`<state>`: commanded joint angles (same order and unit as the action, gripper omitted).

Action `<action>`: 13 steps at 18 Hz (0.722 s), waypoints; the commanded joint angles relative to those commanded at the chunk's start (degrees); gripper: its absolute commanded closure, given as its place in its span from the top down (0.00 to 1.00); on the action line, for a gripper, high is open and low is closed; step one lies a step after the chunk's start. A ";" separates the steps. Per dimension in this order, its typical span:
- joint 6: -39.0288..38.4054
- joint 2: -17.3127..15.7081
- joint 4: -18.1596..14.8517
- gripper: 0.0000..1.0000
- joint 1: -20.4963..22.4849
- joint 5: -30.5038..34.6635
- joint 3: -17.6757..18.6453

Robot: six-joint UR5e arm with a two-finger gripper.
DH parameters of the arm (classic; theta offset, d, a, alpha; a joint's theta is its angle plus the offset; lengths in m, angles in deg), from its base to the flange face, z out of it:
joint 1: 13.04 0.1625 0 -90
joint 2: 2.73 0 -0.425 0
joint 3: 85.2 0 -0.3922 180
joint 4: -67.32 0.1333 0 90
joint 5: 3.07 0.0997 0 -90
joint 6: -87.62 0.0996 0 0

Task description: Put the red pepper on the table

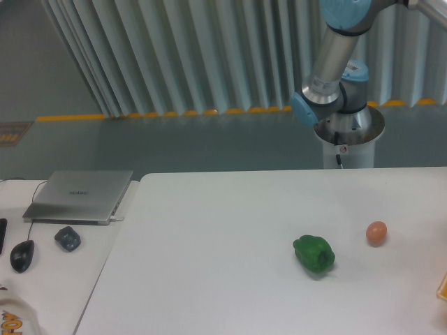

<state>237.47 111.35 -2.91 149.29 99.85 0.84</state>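
- So, can't spot the red pepper anywhere in this shot: not on the counter, not up by the arm. No way to say where it sits.
- Big white counter (209, 279) filling the middle and lower right of the view, plain and smooth.
- Green pepper (313, 255) lying on it toward the right, glossy and lobed.
- Small orange-brown egg-like ball (376, 233) up and to the right of the green pepper, near it but not touching.
- Sliver of something yellow (443, 286) at the right edge of the counter, cut off by the frame. Can't tell what.
- Arm (335, 63) standing on a round pedestal just behind the far edge of the counter, on the right. Grey tube, light blue joint caps, running up and out through the top of the picture.
- Claw out of frame along with the upper arm, so can't tell whether wide, narrow or holding anything.
- Smaller side counter (56, 286) just beside the big one on the left.
- Closed silver laptop (80, 195) at the back of it, dark mouse (22, 256) nearer the front left, and a small dark grey lump (68, 238) between the two, apart from both.
- Behind everything: grey floor with a yellow stripe (140, 114) and a pale ribbed wall (195, 56).
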 joint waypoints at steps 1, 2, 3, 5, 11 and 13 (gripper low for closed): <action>0.18 0.00 -0.09 1.00 0.26 0.17 0.00; 0.18 -0.17 -0.35 1.00 0.61 0.26 0.17; 0.44 -0.35 -1.05 1.00 1.23 0.26 0.18; 0.53 -1.14 -2.01 1.00 1.41 -0.09 0.70; -0.79 -1.50 -1.05 1.00 1.15 -0.35 2.99; -0.88 -1.14 -1.05 1.00 1.23 -0.35 3.51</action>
<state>236.59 110.20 -3.96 150.52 99.50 4.36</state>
